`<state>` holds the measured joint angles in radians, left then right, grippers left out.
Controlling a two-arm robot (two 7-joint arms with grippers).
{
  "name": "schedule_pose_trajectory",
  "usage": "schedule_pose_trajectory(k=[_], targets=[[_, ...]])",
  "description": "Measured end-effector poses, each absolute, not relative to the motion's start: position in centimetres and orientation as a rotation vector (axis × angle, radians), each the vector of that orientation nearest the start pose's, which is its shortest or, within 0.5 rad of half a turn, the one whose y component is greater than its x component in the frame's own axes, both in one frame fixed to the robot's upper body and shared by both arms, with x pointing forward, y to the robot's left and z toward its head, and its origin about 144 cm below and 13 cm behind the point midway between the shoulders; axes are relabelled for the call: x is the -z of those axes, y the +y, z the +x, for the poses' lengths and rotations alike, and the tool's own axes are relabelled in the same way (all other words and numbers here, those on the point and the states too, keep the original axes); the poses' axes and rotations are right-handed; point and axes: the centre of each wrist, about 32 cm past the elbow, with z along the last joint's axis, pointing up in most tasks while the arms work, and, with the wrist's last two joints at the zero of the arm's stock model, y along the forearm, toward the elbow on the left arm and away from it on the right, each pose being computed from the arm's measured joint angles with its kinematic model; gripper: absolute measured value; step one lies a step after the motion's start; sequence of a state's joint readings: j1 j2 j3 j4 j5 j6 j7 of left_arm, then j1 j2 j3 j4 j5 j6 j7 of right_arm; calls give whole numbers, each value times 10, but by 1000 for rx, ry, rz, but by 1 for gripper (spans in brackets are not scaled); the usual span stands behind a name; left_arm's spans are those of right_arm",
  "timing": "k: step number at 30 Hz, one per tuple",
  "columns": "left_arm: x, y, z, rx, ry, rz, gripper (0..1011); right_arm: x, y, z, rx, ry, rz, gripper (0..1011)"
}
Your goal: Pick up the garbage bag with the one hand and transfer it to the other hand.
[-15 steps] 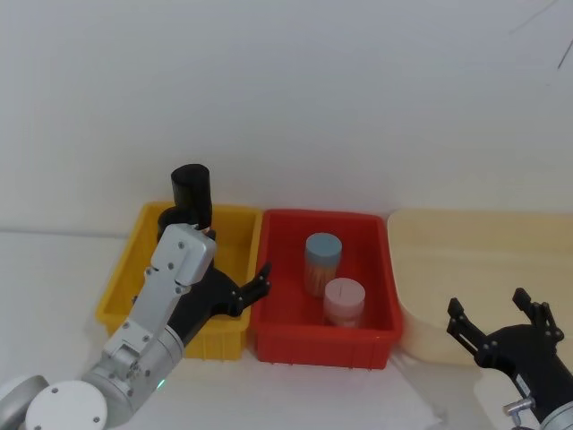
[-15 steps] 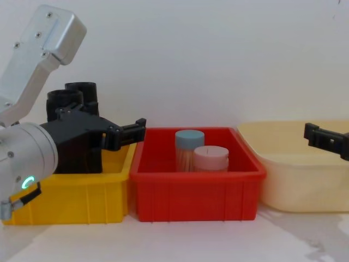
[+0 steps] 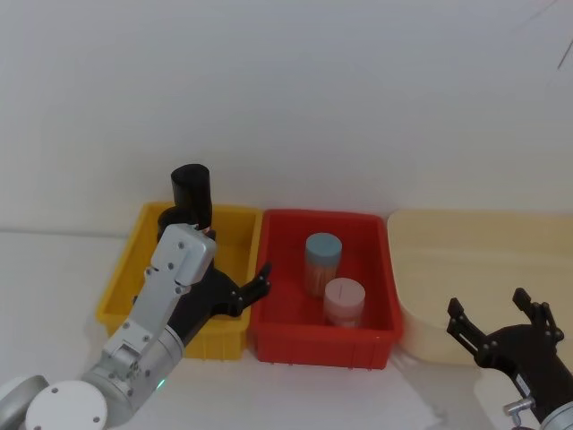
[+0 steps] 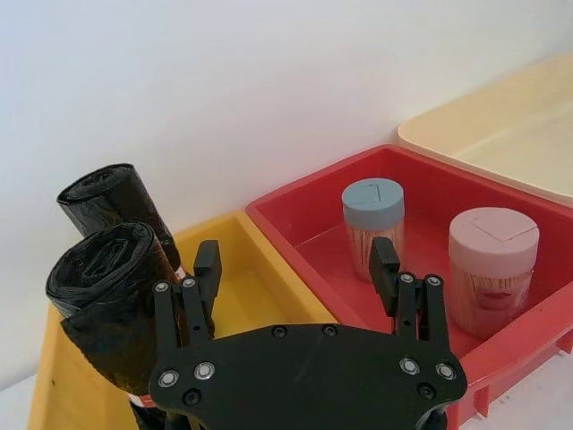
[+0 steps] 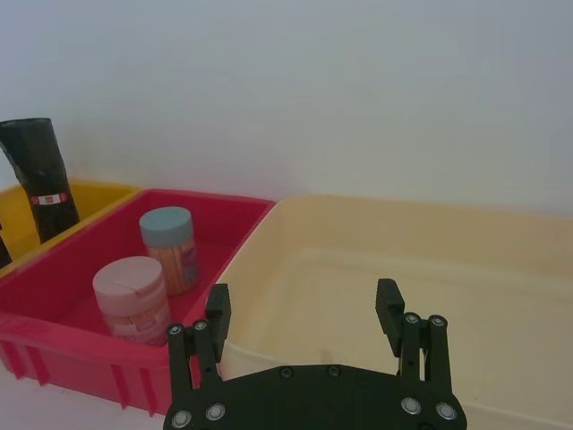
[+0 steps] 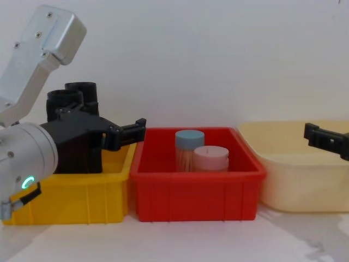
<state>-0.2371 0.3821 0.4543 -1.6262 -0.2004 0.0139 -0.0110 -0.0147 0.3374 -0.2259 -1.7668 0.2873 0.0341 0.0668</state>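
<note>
Black crinkly plastic, rolled: the garbage bag point(image 4: 106, 300) stands upright toward the back of the yellow bin point(image 4: 255, 287), touching a second black roll point(image 4: 112, 199) just behind it. The left wrist view does not show clearly which roll carries the red-and-white label, so the nearer one is taken here as the task's item.

Left hand point(image 4: 295, 264): fingers spread wide, holding nothing, over the yellow bin near its wall shared with the red bin point(image 4: 304, 224). The bag sits to one side of the fingers, not between them.

Right hand point(image 5: 303, 300): fingers spread wide, empty, over the cream bin point(image 5: 358, 242), well apart from the bag.

Hazards, as judged:
- Closing from this spot would catch air or the bin wall.
- Because the rolls touch, a finger may wedge between them, or take the labelled roll or both.
- A sideways nudge may topple the upright bag.
- Slick plastic may slip at handover.
</note>
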Motion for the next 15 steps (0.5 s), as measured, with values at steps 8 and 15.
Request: schedule_pose_trajectory(k=[8, 15], targets=[[-1204, 198, 492, -1124, -267, 61, 1001, -1189, -237, 443, 1229, -75, 26, 999], [-1204, 198, 492, -1124, -268, 61, 1001, -1189, -239, 443, 1229, -74, 21, 999]])
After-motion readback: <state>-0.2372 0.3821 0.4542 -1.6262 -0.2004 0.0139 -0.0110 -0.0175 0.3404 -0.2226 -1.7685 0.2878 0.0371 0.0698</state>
